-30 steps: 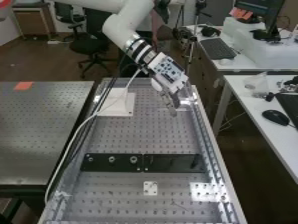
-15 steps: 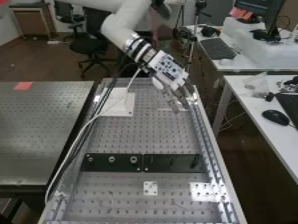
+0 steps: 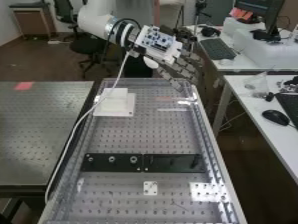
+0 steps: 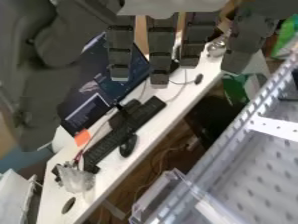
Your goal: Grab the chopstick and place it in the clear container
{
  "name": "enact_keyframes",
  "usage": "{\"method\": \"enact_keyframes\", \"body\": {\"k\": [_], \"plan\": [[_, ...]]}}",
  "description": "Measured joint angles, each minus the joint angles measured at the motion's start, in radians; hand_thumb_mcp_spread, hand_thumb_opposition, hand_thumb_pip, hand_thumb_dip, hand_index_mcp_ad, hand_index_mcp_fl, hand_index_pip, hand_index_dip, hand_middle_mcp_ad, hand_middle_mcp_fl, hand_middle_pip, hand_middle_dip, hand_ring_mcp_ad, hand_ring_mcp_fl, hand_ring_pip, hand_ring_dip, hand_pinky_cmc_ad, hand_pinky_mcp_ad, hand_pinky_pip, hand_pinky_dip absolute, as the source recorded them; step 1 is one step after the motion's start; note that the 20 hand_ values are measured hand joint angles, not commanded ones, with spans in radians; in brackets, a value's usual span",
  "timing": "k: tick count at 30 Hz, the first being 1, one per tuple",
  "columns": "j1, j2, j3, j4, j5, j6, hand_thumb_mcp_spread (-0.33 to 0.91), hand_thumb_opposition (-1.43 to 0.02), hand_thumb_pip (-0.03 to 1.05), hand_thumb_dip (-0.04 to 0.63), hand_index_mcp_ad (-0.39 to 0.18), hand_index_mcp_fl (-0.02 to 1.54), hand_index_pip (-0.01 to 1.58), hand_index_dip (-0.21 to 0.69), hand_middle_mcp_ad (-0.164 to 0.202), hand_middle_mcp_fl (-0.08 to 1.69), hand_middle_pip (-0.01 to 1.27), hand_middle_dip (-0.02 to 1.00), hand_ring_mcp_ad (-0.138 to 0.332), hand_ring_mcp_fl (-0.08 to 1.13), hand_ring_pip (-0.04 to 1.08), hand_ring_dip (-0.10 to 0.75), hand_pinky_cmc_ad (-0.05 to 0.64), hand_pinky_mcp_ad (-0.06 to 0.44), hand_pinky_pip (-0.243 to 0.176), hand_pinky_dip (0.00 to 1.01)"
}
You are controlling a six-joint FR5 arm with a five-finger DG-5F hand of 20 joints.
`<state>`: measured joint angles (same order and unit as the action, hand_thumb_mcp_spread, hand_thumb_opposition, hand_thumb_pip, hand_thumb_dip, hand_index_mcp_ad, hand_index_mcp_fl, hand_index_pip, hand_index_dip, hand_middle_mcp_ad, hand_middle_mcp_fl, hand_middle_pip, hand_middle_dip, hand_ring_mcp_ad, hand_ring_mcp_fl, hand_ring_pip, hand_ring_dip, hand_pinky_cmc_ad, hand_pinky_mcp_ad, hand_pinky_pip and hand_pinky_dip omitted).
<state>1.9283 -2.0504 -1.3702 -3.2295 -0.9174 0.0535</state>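
The robot hand [image 3: 158,44] is partly open above the far right corner of the perforated table [image 3: 159,132], its fingers [image 3: 181,72] straight and spread. One clear container [image 4: 153,193] sits at the table's metal edge; its full outline is hard to make out. I cannot tell for certain where the chopstick is: one thin pinkish line and one pale strip [image 3: 171,109] lie near each other at the far end, too faint to name surely. Left of them are two white blocks [image 3: 114,103], one smaller piece on a flat square base. Across the middle run two dark plates [image 3: 171,162], end to end; the left one bears three round fittings [image 3: 112,159], the right one some dark upright pegs. Nearer is one small white plate [image 3: 150,188] with holes. One white cable [image 3: 78,131] curves down the table's left side. On the second perforated surface [image 3: 43,135], to the left, is one pinkish-orange patch [image 3: 23,86]. The wrist view has a white desk [image 4: 143,145] with one black mouse [image 4: 128,145] beside a long black keyboard [image 4: 106,145], one orange note [image 4: 82,137] and one crumpled clear bag [image 4: 76,180].
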Motion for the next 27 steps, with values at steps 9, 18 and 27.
{"method": "enact_keyframes", "body": {"k": [9, 18, 27], "plan": [[-0.04, 0.158, -0.128, 0.234, -0.114, -0.484, 0.3, -0.68, 0.47, 0.106, -0.161, 0.31, 0.05, 0.332, 0.054, 0.28, 0.1, 0.38, 0.099, 0.01, 0.1, 0.257, 0.367, 0.3, -0.061, 0.2], [-0.144, 0.251, -0.172, 0.343, -0.301, -0.852, 0.29, -0.69, 0.48, 0.101, -0.178, 0.31, 0.05, 0.3, 0.052, 0.28, 0.11, 0.38, 0.096, 0.01, 0.1, 0.244, 0.367, 0.3, -0.061, 0.19], [-0.172, 0.209, -0.109, 0.338, -0.291, -0.853, 0.29, -0.69, 0.48, 0.101, -0.182, 0.35, 0.05, 0.278, 0.052, 0.28, 0.11, 0.38, 0.099, 0.0, 0.1, 0.237, 0.367, 0.3, -0.061, 0.19]]}}
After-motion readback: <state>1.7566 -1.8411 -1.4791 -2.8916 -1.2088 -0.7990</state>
